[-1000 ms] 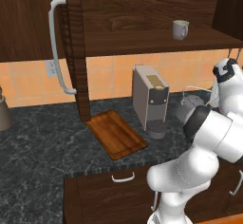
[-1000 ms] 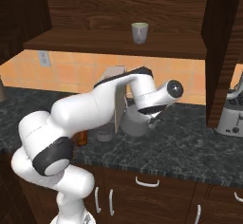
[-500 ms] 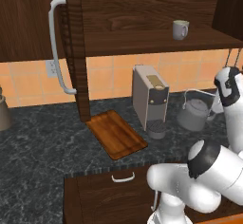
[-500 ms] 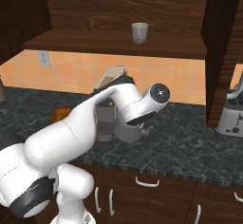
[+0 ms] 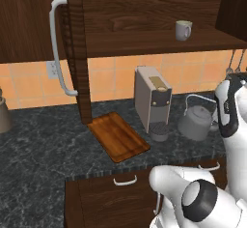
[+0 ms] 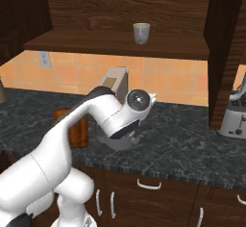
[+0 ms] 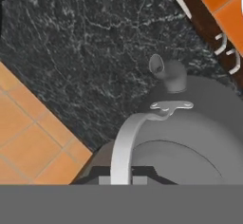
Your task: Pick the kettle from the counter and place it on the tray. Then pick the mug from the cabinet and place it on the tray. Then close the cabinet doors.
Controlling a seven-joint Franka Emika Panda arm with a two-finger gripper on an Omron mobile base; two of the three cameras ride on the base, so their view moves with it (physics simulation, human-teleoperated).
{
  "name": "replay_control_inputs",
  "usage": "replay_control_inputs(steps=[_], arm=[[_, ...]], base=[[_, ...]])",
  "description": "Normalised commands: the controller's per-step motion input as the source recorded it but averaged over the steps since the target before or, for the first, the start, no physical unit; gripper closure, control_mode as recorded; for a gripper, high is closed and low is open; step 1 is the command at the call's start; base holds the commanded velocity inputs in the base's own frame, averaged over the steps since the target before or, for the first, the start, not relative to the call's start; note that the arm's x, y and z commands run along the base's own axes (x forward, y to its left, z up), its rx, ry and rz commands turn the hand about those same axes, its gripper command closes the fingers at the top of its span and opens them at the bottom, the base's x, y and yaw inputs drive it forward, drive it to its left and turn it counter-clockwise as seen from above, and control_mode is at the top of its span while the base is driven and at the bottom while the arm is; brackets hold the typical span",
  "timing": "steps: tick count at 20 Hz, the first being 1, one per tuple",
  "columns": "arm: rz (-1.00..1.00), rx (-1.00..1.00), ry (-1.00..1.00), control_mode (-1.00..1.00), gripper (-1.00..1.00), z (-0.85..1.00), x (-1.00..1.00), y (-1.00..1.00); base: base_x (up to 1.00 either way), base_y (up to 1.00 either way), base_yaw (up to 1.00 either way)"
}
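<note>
Two dark fingertips of my gripper (image 7: 124,175) sit at the bottom centre of the hand view, clenched on the thin arched handle (image 7: 124,144) of the kettle (image 7: 199,123), which runs straight down between them. The kettle's grey body takes up the lower right of that view, and its short spout (image 7: 163,71) points toward the top of the frame over the dark marbled counter (image 7: 71,33).

In the left base view the kettle (image 5: 194,124) hangs from my gripper above the counter (image 5: 43,145) at centre right. It is just right of a beige coffee machine (image 5: 152,99), and my white arm is at its right side. The tray (image 5: 118,136) lies flat on the counter left of the machine, near the middle of the frame, with bare stone between it and the kettle.

The mug (image 5: 183,30) stands upright on the inner shelf of the cabinet (image 5: 159,41) in the upper right. One cabinet door (image 5: 77,48) stands swung out edge-on at upper left, and its curved grey bar handle (image 5: 57,43) faces left. A dark pot (image 5: 4,116) sits at the far left edge.

In the right base view the mug (image 6: 141,32) is top centre on the shelf. The other door (image 6: 223,53) hangs open at the right, with a pale appliance (image 6: 235,115) beyond it. My arm crosses the middle of the frame and covers most of the kettle. The tray (image 6: 79,130) shows behind the arm at centre left.
</note>
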Motion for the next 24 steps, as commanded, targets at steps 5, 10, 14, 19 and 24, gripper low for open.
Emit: replay_control_inputs(steps=[5, 10, 14, 19, 24], arm=[[-0.03, 0.0, 0.02, -1.0, 1.0, 0.12, -0.52, 0.33], [0.0, 0.0, 0.01, -1.0, 1.0, 0.12, -0.46, 0.42], [0.0, 0.0, -0.06, -1.0, 1.0, 0.0, -0.03, 0.89], [0.0, 0.0, -0.07, -1.0, 1.0, 0.0, 0.0, 1.0], [0.0, -0.02, -0.01, -1.0, 1.0, 0.0, 0.12, 0.97]], base=[[0.0, 0.0, 0.0], [0.0, 0.0, 0.0], [0.0, 0.0, 0.0], [0.0, 0.0, 0.0], [0.0, 0.0, 0.0]])
